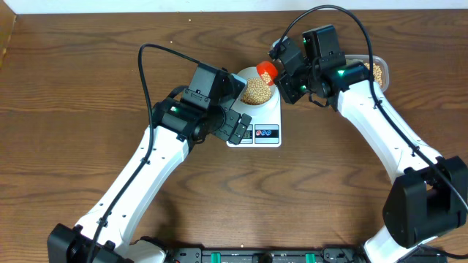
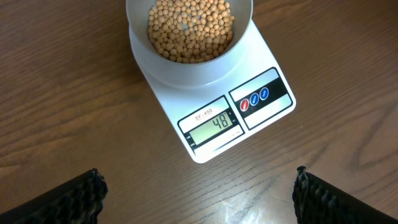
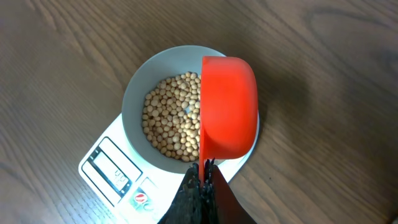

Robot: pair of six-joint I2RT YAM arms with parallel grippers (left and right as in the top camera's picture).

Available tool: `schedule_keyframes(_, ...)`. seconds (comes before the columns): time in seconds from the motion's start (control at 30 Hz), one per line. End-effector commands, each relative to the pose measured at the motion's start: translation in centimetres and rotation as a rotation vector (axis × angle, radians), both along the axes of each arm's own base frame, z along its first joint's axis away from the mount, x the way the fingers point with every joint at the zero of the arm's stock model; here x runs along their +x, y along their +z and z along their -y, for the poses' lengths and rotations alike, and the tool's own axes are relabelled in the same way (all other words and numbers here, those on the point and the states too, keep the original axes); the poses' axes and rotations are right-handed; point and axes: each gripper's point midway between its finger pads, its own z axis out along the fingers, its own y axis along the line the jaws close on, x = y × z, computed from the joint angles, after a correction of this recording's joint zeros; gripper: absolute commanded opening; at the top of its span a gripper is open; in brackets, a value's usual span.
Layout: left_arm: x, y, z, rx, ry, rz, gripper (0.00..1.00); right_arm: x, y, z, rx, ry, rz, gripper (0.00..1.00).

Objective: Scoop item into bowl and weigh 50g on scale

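The white scale (image 1: pixel 265 120) stands mid-table with the pale bowl (image 1: pixel 247 76) on it, holding many tan beans (image 1: pixel 257 90). In the left wrist view the scale's display (image 2: pixel 211 127) reads 48 below the bowl (image 2: pixel 186 71) of beans (image 2: pixel 189 28). My right gripper (image 3: pixel 204 177) is shut on the handle of a red scoop (image 3: pixel 227 107), tipped on its side over the bowl's (image 3: pixel 134 99) right rim above the beans (image 3: pixel 171 121); the scoop also shows in the overhead view (image 1: pixel 267 71). My left gripper (image 2: pixel 199 196) is open and empty, just in front of the scale.
A clear tub (image 1: pixel 380 71) with more beans sits at the back right, partly hidden behind my right arm.
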Motion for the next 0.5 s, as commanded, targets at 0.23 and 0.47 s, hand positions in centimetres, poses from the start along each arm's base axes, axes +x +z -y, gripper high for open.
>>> schedule_keyframes(0.23, 0.05, -0.21, -0.10, 0.005, -0.002, -0.006, 0.98, 0.07, 1.48, -0.25, -0.017, 0.048, 0.064, 0.01)
schedule_keyframes(0.47, 0.04, -0.21, -0.09, 0.005, -0.003, -0.006, 0.98, 0.07, 1.48, -0.25, -0.034, 0.077, 0.084, 0.01)
